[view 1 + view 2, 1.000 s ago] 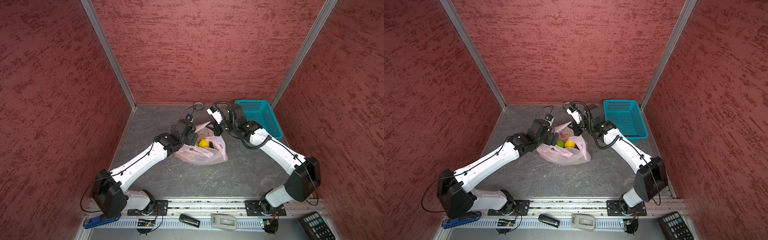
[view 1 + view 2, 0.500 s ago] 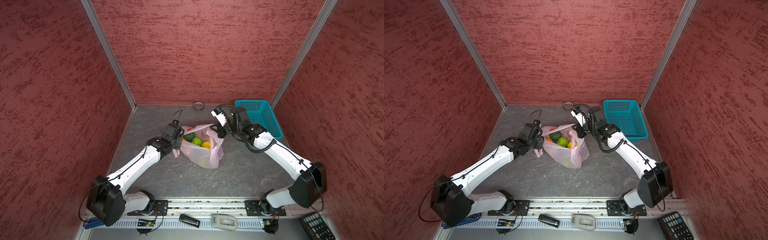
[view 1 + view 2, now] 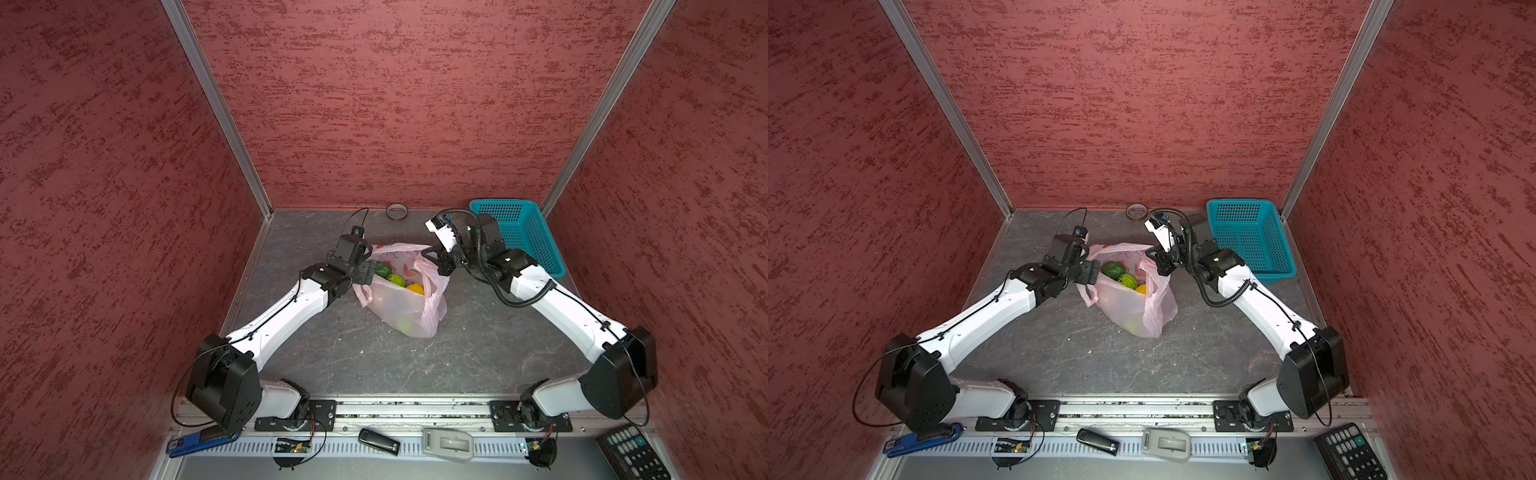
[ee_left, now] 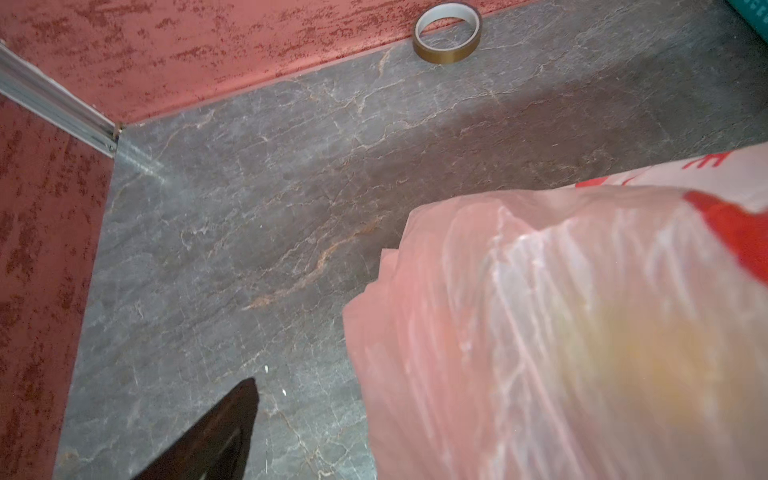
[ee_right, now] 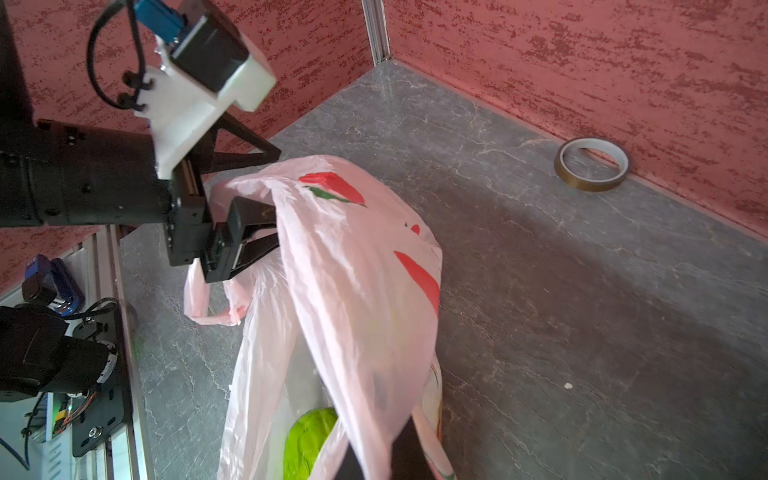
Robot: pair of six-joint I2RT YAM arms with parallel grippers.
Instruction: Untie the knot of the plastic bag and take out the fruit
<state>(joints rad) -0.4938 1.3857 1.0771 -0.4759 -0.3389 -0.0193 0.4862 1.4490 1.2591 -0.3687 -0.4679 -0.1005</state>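
Pulled upright on the surface (image 3: pixel 332 357) since a second ago, the plastic bag (image 3: pixel 401 309) stands open at centre; right pincer (image 3: pixel 434 255) clamps its right rim, left pincer (image 3: pixel 368 274) gapes astride its left rim; green and yellow fruit (image 3: pixel 395 279) inside.

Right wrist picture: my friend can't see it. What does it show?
A thin pink plastic bag hangs across the view, a green fruit showing inside. The left gripper, jaws wide, reaches its rim. A tape roll lies by the red wall.
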